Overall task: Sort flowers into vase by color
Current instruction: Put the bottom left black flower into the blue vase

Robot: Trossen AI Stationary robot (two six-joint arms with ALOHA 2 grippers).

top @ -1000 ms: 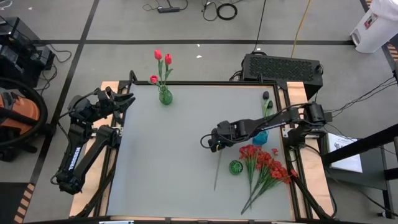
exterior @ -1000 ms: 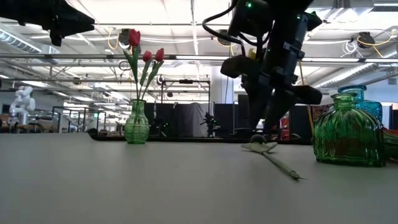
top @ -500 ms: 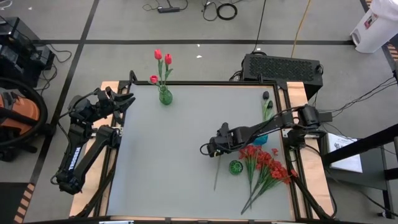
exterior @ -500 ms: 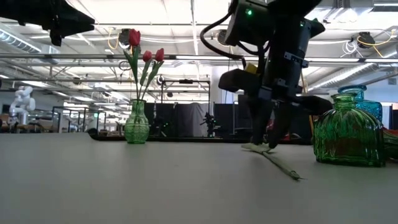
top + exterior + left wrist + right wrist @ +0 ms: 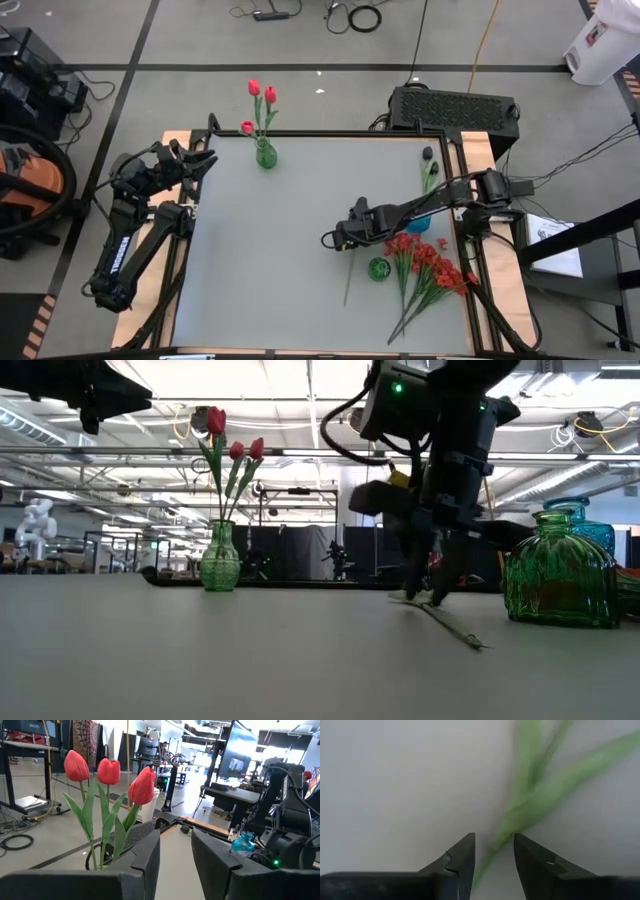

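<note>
A green-stemmed flower lies flat on the table, and its leaves fill the right wrist view. Its bud is hidden under my right gripper. My right gripper points down over the leafy upper stem. It is open, with one fingertip on each side of the stem. Three red tulips stand in a slim green vase at the far edge. My left gripper waits open near that vase, above the table's far left corner.
A squat green glass vase stands just right of the lying stem. A blue vase sits under my right arm with a black tulip above it. A bushy bunch of red blossoms lies by the right edge.
My right gripper has come down toward the lying flower and shifted a little toward the near edge. Its fingertips now reach table height around the stem. The flower has stayed where it was.
</note>
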